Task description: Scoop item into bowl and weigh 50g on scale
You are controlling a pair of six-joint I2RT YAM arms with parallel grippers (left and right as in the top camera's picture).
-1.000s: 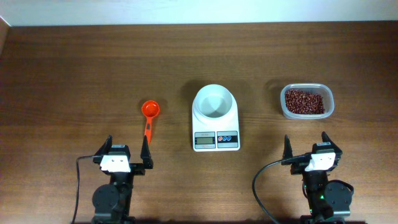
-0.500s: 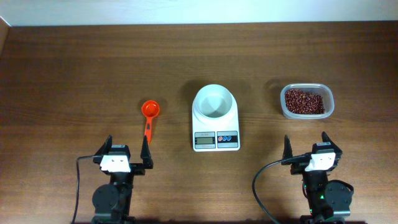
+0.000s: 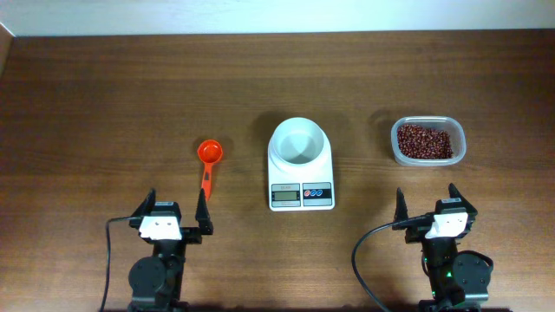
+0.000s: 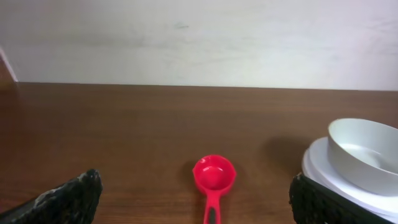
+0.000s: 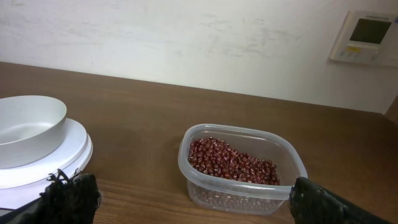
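We see brown wooden table (image 3: 104, 95). Centre: white scale (image 3: 301, 196), white bowl (image 3: 300, 143) sitting on top. Right of scale, well apart: clear container (image 3: 460, 146) holding red-brown beans (image 3: 424, 140). Near edge: left gripper (image 3: 176, 202), right gripper (image 3: 427, 197), both claws spread wide, gripping nothing. Orange scoop (image 3: 208, 165) lies just ahead of left gripper.

A dark wooden table (image 3: 104, 95) is carrying an orange-red measuring scoop (image 3: 208, 170), which is lying left of centre, cup toward the far edge. A clear rounded plastic container (image 3: 461, 143) is sitting on the right side. A white wall (image 4: 186, 37) is rising behind, bearing a small control panel (image 5: 367, 36).
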